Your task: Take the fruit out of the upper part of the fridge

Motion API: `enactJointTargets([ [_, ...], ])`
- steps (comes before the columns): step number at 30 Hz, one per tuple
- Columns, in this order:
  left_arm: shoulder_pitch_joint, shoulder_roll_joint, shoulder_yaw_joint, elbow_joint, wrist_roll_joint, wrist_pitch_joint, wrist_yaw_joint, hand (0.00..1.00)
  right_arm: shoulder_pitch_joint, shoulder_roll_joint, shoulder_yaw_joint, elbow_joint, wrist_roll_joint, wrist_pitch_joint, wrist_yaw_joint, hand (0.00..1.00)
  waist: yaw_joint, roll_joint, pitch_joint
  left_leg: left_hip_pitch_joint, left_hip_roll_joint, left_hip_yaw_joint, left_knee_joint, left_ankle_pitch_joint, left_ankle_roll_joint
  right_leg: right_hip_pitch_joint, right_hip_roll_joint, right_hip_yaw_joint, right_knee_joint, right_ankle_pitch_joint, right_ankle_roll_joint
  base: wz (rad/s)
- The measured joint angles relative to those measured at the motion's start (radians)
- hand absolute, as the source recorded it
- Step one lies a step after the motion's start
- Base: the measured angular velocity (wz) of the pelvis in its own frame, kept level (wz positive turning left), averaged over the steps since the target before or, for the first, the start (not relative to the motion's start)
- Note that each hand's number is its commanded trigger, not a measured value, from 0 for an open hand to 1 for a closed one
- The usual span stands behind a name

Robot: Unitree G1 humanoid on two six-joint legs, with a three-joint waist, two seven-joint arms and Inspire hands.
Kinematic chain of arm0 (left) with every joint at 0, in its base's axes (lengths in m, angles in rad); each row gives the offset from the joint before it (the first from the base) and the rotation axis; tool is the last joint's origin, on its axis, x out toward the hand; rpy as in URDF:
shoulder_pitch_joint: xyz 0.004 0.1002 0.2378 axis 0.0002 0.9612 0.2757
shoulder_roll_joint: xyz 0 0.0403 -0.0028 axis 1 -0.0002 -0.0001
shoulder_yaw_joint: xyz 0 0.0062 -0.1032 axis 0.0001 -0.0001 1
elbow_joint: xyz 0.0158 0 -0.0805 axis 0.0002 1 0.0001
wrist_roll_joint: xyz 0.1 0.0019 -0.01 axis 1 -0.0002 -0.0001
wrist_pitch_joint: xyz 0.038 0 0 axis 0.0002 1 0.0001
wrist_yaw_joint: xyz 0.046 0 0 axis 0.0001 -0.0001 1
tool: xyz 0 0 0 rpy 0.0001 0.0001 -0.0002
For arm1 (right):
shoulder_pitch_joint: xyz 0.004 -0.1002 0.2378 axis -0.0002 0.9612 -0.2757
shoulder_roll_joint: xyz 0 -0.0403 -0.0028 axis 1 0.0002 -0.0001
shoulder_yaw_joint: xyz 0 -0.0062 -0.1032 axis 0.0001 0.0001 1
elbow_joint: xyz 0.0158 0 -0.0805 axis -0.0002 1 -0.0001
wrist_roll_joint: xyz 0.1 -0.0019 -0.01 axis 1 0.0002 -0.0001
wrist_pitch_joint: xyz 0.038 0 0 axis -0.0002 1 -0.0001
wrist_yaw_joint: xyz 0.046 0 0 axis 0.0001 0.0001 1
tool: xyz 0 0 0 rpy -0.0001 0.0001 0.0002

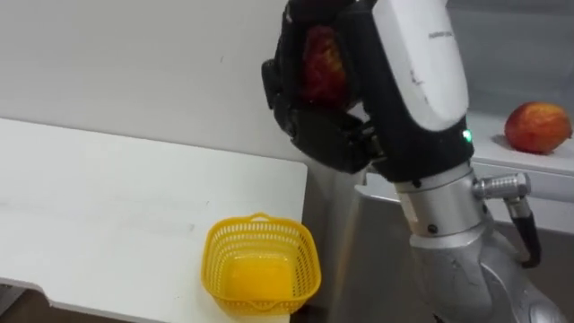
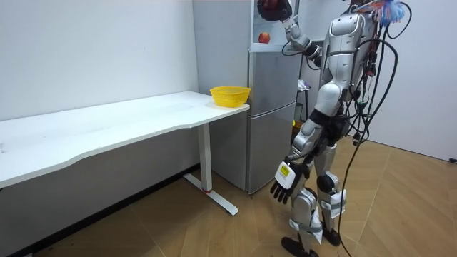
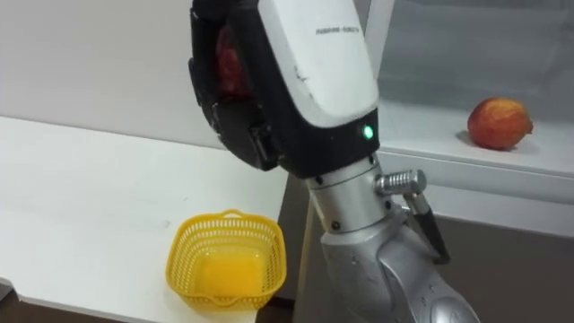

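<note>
I have the white table (image 1: 108,197) running in from 9 o'clock, its top bare out to the right edge, which ends just beside the grey fridge (image 2: 271,107). The yellow basket (image 1: 224,269) sits at 6 o'clock, on that edge's near corner. At 12 o'clock my right hand (image 1: 309,117) is curled round a red fruit (image 1: 323,58) streaked with yellow. The fingers cover most of it, so I cannot tell its stem end or long axis. At 3 o'clock 1 red-orange fruit (image 1: 538,127) lies on the fridge shelf (image 1: 529,163), slightly wider than tall. In the room view my left hand (image 2: 284,187) hangs relaxed by the thigh, with wooden floor (image 2: 400,207) free around me.
</note>
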Motion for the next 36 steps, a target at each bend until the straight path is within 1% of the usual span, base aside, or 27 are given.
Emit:
enactJointTargets([
  [6,0.000,0.002,0.000,-0.002,-0.001,-0.001,-0.001,0.00,0.005,0.003,0.000,0.031,0.001,-0.002,0.014,1.00,0.010,-0.006,0.0023,0.000,-0.002,-0.010,0.000,0.000,0.000,0.005,-0.001,-0.011,0.000,0.000,0.000,0.05],
  [8,-0.004,0.002,0.000,-0.001,-0.004,-0.002,-0.001,0.00,0.010,0.003,0.006,0.088,0.002,-0.021,0.010,1.00,0.019,-0.005,0.0042,0.007,-0.002,-0.010,0.000,0.000,0.000,0.014,-0.001,-0.012,-0.001,0.000,0.000,0.00],
  [10,-0.006,0.003,0.000,-0.001,-0.004,-0.004,0.003,0.00,0.010,0.001,0.032,0.142,0.006,-0.019,0.011,1.00,0.023,-0.006,0.0048,0.008,-0.002,-0.011,-0.001,0.000,0.000,0.014,-0.001,-0.013,-0.001,0.000,0.001,0.00],
  [11,-0.006,0.004,-0.002,-0.001,-0.004,-0.005,0.005,0.00,0.011,0.001,0.050,0.178,0.009,-0.019,0.014,1.00,0.023,-0.007,0.0065,0.007,-0.002,-0.011,0.000,0.000,0.000,0.013,-0.001,-0.014,-0.001,-0.001,0.001,0.00],
  [14,-0.006,0.009,-0.031,-0.001,-0.003,-0.005,0.006,0.00,0.012,0.003,0.072,0.254,0.026,-0.026,0.039,1.00,0.026,-0.007,0.0069,0.005,-0.002,-0.011,0.000,0.000,0.000,0.012,-0.002,-0.015,-0.001,-0.001,0.001,0.00],
  [17,-0.008,0.010,-0.037,0.002,-0.003,-0.005,0.007,0.00,0.012,0.004,0.073,0.306,0.034,-0.029,0.054,1.00,0.042,-0.008,0.0067,0.005,-0.002,-0.014,-0.002,0.000,0.000,0.012,-0.002,-0.018,-0.001,-0.001,0.001,0.00],
  [22,-0.009,0.016,-0.041,0.007,-0.004,-0.005,0.007,0.00,0.012,0.005,0.098,0.361,0.037,-0.029,0.054,1.00,0.051,-0.010,0.0059,0.002,-0.004,-0.027,-0.001,0.000,0.000,0.014,-0.001,-0.020,-0.002,-0.001,0.001,0.08],
  [25,-0.009,0.016,-0.040,0.006,-0.001,-0.005,0.006,0.00,0.012,0.015,0.107,0.390,0.037,-0.031,0.055,1.00,0.054,-0.014,0.0092,-0.001,-0.005,-0.030,0.001,0.000,0.000,0.013,-0.001,-0.020,-0.002,-0.001,0.001,0.03],
  [26,-0.008,0.016,-0.039,0.006,0.001,-0.004,0.003,0.00,0.012,0.026,0.107,0.413,0.036,-0.029,0.056,1.00,0.054,-0.015,0.0095,-0.002,-0.005,-0.032,0.002,0.000,0.000,0.013,-0.001,-0.020,-0.002,-0.001,0.001,0.04],
  [28,-0.010,0.016,-0.039,0.003,0.002,-0.002,-0.002,0.00,0.013,0.033,0.107,0.443,0.036,-0.027,0.062,1.00,0.054,-0.018,0.0083,-0.008,-0.006,-0.039,0.004,0.000,0.000,0.011,-0.001,-0.020,-0.003,-0.001,0.001,0.09],
  [30,-0.012,0.016,-0.038,0.000,0.011,-0.002,-0.002,0.00,0.013,0.034,0.108,0.453,0.035,-0.018,0.078,1.00,0.057,-0.020,0.0071,-0.015,-0.006,-0.040,0.007,0.000,0.000,0.005,-0.001,-0.019,-0.003,-0.001,0.001,0.03],
  [33,-0.016,0.016,-0.036,0.000,0.017,0.000,-0.003,0.00,0.013,0.033,0.109,0.454,0.038,0.000,0.098,1.00,0.071,-0.020,0.0070,-0.028,-0.006,-0.041,0.014,0.000,0.000,-0.004,-0.001,-0.021,-0.003,-0.001,0.001,0.00],
  [35,-0.018,0.018,-0.036,-0.003,0.017,0.000,-0.003,0.00,0.014,0.036,0.109,0.468,0.046,0.002,0.098,1.00,0.076,-0.019,0.0076,-0.031,-0.006,-0.046,0.014,0.000,0.000,-0.004,-0.001,-0.046,-0.003,-0.001,0.001,0.06],
  [36,-0.018,0.018,-0.036,-0.003,0.017,0.000,-0.004,0.00,0.014,0.036,0.110,0.474,0.046,0.002,0.098,1.00,0.076,-0.019,0.0078,-0.031,-0.006,-0.047,0.014,0.000,0.000,-0.004,-0.001,-0.050,-0.003,-0.001,0.001,0.10],
])
